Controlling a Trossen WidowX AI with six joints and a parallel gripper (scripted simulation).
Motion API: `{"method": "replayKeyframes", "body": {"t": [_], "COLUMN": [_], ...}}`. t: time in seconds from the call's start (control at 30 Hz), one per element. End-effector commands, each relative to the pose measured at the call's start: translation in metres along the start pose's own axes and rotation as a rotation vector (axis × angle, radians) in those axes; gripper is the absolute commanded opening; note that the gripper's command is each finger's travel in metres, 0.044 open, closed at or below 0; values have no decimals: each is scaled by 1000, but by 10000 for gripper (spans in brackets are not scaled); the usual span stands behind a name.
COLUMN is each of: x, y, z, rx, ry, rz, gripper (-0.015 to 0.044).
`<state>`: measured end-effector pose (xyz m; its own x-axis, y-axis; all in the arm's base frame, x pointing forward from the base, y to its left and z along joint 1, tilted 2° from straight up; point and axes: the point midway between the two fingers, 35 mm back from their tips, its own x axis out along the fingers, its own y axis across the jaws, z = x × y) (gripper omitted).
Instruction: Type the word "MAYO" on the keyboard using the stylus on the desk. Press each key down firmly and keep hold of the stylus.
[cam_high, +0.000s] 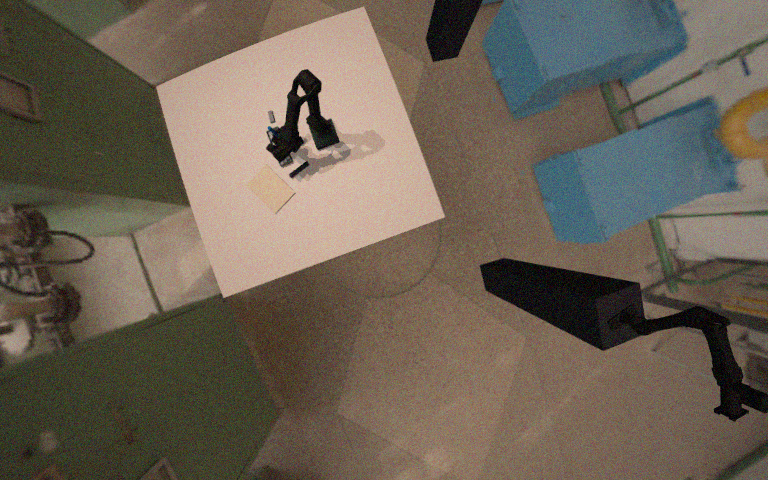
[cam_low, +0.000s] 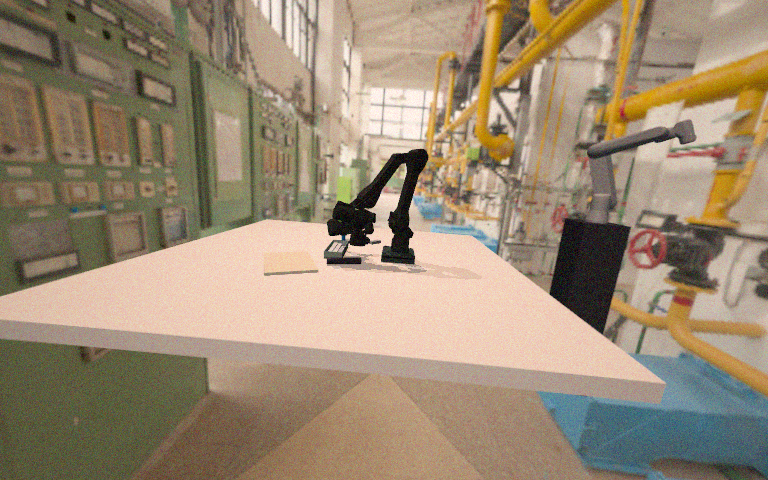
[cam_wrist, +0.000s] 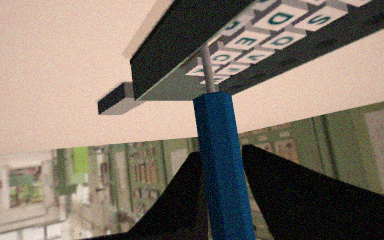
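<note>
The blue stylus (cam_wrist: 222, 170) (cam_low: 343, 238) (cam_high: 271, 131) with its thin grey tip is held in my gripper (cam_wrist: 221, 157). The black fingers are shut on the shaft, one on each side. The keyboard (cam_wrist: 170, 45) (cam_low: 336, 249) is a dark case with white keys and shows tilted; only part of it shows in the top view. D, S, E, Q, C and V are readable in the wrist view. The tip overlaps the keys by the case's dark side wall, near C. I cannot tell whether it touches a key. The arm covers much of the keyboard from above.
A black bar (cam_high: 299, 169) (cam_low: 343, 260) lies beside the keyboard. A flat yellow pad (cam_high: 270, 189) (cam_low: 289, 263) lies near it on the white table (cam_high: 339, 209) (cam_low: 396, 322). A small grey block (cam_high: 271, 116) lies behind the gripper. A dark block (cam_wrist: 115, 99) shows in the wrist view.
</note>
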<state>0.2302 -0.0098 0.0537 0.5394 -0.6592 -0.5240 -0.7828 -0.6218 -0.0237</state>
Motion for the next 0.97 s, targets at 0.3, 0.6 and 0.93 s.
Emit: {"method": "replayKeyframes", "body": {"t": [0.3,0.6,0.93], "x": [-3,-18,-17], "y": [0,1,0], "z": [-6,-32,-30], "rx": [-3,-2,2], "ry": [2,2,1], "rz": [3,3,2], "gripper": [81,81,81]}}
